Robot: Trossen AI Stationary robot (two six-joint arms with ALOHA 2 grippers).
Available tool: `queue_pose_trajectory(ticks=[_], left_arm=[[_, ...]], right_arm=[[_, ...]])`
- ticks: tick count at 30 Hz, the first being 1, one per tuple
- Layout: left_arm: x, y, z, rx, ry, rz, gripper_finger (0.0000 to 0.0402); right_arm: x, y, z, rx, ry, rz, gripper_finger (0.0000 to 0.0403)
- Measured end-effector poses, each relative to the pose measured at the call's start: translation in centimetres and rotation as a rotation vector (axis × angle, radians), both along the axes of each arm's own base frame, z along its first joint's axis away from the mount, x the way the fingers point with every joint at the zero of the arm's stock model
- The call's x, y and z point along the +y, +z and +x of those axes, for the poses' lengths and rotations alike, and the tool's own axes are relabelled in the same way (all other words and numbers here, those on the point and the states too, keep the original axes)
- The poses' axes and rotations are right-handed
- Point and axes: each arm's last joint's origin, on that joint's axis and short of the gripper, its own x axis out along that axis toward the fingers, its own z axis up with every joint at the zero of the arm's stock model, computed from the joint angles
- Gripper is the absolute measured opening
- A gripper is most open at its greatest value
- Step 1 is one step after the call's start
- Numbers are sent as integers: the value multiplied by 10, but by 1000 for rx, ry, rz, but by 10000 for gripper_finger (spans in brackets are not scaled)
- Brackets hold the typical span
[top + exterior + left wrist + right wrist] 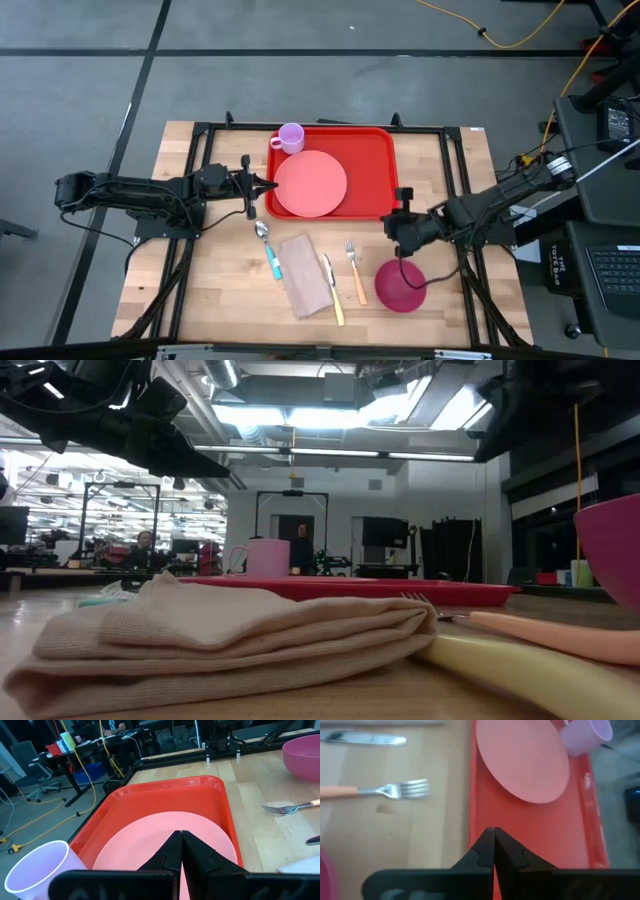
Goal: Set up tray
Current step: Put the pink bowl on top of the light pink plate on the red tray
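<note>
The red tray [372, 160] lies at the table's far middle. On it rest a round pink plate [310, 183] and a lilac cup [291, 137], the cup at the tray's far left corner. My left gripper [270, 185] is shut and empty at the tray's left rim, its tips [181, 837] over the plate's edge [150, 835]. My right gripper [390, 212] is shut and empty over the tray's near right corner [485, 820]. In the low view both arms hang well above the table, the left arm [150, 420] and the right arm [540, 400].
On the wood near the tray lie a blue-handled spoon [268, 245], a folded beige napkin [305, 272], a yellow-handled knife [332, 290] and an orange-handled fork [355, 270]. A magenta bowl [400, 285] stands at the near right, close under my right arm.
</note>
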Motion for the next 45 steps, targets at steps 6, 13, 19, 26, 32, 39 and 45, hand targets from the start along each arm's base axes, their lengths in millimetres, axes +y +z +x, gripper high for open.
queue_pose_trajectory(ticks=[6, 13, 19, 26, 32, 39, 45], left_arm=[[0, 0, 0, -1, 0, 0, 2], [0, 0, 0, 0, 0, 0, 6], [0, 0, 0, 0, 0, 0, 2], [0, 0, 0, -1, 0, 0, 6], [0, 0, 0, 0, 0, 0, 8], [0, 0, 0, 0, 0, 0, 8], [0, 0, 0, -10, -4, -39, 6]], right_arm=[[23, -9, -2, 59, -34, 105, 4], [56, 5, -3, 139, -149, 217, 3], [86, 5, 8, 204, -217, 269, 6], [116, 7, 25, 320, -268, 316, 5], [140, 13, 30, 313, -298, 380, 9], [146, 14, 28, 316, -289, 384, 11], [146, 14, 28, 331, -305, 409, 11]])
